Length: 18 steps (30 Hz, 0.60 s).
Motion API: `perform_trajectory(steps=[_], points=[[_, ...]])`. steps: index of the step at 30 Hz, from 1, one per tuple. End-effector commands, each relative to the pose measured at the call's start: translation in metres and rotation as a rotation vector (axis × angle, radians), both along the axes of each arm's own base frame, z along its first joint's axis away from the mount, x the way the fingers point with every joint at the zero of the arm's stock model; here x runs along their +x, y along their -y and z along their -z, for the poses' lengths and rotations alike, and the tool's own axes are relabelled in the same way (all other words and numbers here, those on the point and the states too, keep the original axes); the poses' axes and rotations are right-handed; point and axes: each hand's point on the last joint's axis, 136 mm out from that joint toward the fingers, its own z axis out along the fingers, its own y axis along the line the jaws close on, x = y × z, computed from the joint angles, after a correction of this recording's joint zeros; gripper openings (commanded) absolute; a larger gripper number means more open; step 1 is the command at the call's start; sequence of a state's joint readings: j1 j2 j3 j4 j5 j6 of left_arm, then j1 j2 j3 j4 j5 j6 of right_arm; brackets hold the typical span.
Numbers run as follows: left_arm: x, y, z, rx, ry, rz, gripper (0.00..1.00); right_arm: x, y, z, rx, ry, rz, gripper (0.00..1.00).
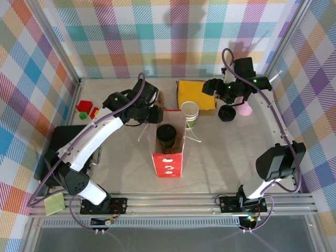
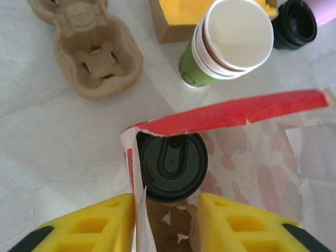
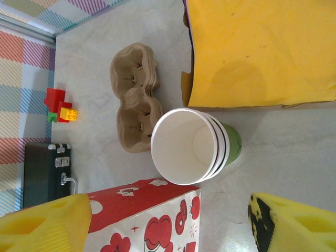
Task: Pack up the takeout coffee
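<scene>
The takeout coffee (image 2: 172, 167), its top closed by a black lid, stands inside the red-and-white paper bag (image 2: 236, 112); from above it shows as a dark round top (image 1: 166, 133) in the bag's mouth (image 1: 168, 163). My left gripper (image 2: 166, 206) hovers just over the bag's opening (image 1: 156, 115). Its yellow fingers (image 2: 105, 220) are apart, one on each side of the bag's wall edge, and grip nothing. My right gripper (image 3: 168, 223) is open and empty, up at the back right (image 1: 210, 87), looking down on the bag (image 3: 136, 220).
A nested stack of green cups (image 1: 189, 113) (image 2: 231, 42) (image 3: 191, 147) stands just right of the bag. Behind it lie a yellow box (image 1: 197, 94), a cardboard cup carrier (image 2: 97, 52) (image 3: 136, 105) and a loose black lid (image 1: 227, 113). Toy bricks (image 1: 86, 109) and a black case (image 1: 63, 139) sit left.
</scene>
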<state>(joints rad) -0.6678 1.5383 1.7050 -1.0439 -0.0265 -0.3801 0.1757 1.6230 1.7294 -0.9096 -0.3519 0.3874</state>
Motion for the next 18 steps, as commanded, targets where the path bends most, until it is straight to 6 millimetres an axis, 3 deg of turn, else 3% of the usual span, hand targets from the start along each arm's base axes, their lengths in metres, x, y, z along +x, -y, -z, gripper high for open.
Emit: perform_trajectory(steps=[1, 8, 13, 18], points=[[0.016, -0.008, -0.036, -0.004, 0.116, -0.022, 0.4, -0.005, 0.008, -0.01, -0.02, 0.026, 0.028, 0.79], [0.038, -0.022, -0.07, 0.003, 0.235, -0.046, 0.43, -0.001, 0.027, -0.021, -0.111, 0.073, 0.099, 0.81], [0.068, -0.036, -0.092, 0.02, 0.36, -0.124, 0.44, 0.006, 0.048, -0.038, -0.188, 0.124, 0.2, 0.81], [0.098, -0.051, -0.096, 0.026, 0.454, -0.235, 0.44, 0.02, 0.065, -0.034, -0.241, 0.103, 0.309, 0.75]])
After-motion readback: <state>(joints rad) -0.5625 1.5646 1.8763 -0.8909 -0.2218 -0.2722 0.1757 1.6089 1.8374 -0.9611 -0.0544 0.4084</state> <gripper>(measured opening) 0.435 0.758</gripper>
